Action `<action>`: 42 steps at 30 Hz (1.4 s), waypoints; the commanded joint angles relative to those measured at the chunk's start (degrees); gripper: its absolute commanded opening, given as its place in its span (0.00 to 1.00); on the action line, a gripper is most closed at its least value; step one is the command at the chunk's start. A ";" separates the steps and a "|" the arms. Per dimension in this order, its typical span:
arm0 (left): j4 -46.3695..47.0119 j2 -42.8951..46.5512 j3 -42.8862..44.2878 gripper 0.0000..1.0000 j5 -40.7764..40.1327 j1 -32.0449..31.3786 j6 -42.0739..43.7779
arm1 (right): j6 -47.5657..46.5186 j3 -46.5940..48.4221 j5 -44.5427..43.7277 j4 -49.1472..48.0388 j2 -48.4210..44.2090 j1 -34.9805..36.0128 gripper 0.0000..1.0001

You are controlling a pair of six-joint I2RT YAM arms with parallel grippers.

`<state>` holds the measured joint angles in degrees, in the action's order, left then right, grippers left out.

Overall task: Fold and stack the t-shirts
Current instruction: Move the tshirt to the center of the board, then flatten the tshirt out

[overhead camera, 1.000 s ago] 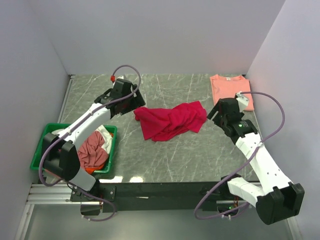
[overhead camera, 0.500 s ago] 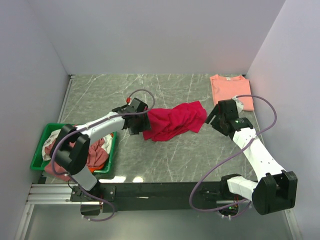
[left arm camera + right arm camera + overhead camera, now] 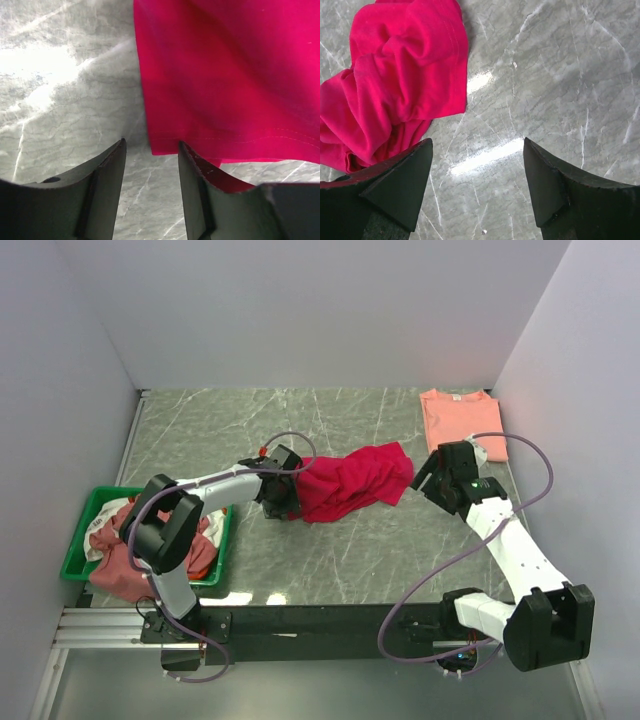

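— Left wrist view: your left gripper [image 3: 150, 147] is down on the table [image 3: 60, 100], jaws apart, with the red tee's [image 3: 225, 75] hem corner between them, set to pinch.
— And the right gripper [image 3: 476, 145]?
— Open too, hovering just beside the bunched tee mid-table; the bare table nearer you leaves room to spread it

The top external camera looks down from above and behind the arm bases [image 3: 478, 612] over the grey marbled surface [image 3: 360, 560]. The left wrist camera sits very close, facing the hem of the crimson-red cloth t-shirt [image 3: 240, 75]; the right wrist camera looks down from higher on its opposite end. All three share it.
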<state>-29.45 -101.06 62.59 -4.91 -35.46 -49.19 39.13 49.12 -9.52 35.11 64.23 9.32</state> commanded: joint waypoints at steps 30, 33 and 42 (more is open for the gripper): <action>6.24 16.49 -6.07 0.01 0.77 13.49 -4.95 | -5.64 -1.31 11.61 -8.56 13.19 -1.15 0.63; 6.16 16.42 -6.69 0.01 1.04 13.58 -5.04 | -6.18 -0.79 13.82 -10.23 16.10 -1.06 0.60; 5.46 18.44 -8.01 0.01 0.60 14.46 -5.13 | -6.26 1.50 15.76 -12.70 23.13 -0.97 0.58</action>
<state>-24.47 -84.82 54.87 -4.32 -21.43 -53.76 33.54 48.01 4.84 25.06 85.80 8.58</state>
